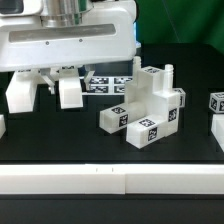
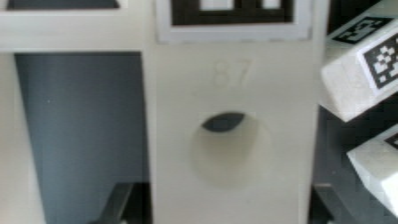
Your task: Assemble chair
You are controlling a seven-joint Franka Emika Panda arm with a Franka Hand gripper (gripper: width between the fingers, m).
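"Chair plate [image 1: 60, 45], where is it?"
"Held above the desk, at the exterior view's left. The tool [image 1: 55, 76] is clamped across one of its bars [image 2: 222, 90]."
"And the risk?"
"A big plate gripped by one narrow bar could twist in the jaws, I judge. Swung toward the joined blocks [image 1: 145, 108] mid-desk, it might knock them askew. Then the small hole [image 2: 222, 122] would miss whatever it should mate with."

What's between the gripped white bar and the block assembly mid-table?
Nothing visible stands in the way. The gripper is shut on the white bar; toward the block assembly only the marker board lies flat on the table, farther back.
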